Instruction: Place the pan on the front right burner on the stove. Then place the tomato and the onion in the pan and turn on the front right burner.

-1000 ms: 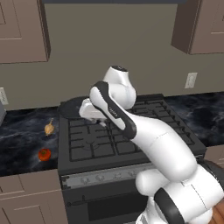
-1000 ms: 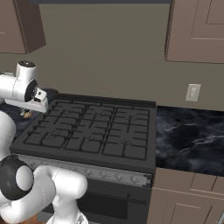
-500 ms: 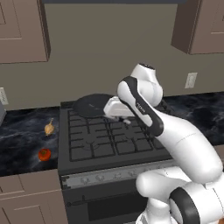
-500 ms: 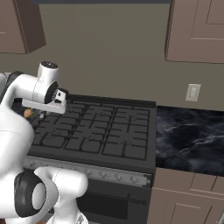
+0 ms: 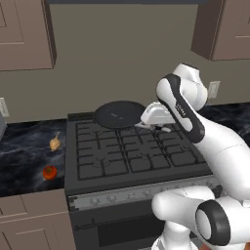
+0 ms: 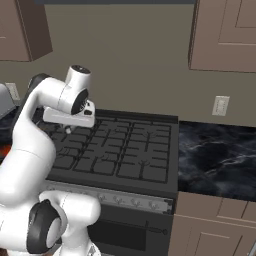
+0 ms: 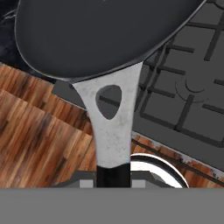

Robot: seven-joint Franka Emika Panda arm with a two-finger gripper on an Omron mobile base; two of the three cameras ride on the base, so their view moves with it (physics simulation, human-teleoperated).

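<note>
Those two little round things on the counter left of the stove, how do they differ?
The tomato is a glossy red ball; the onion is tan-yellow with a thin pointed tip. The tomato sits nearer the counter's front edge, the onion further back toward the wall. Both are small, similar in size, and lie loose on the dark marbled counter, apart from each other.

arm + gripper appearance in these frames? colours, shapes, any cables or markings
The arm is built of glossy white rounded shells, fat and tube-like, with dark grey to black bands and a black disc at the joints. The gripper is a boxy white-grey hand; its finger tips are small and dark. No loose cables are visible; there is small printed logo lettering on the black band of the upper link.
</note>
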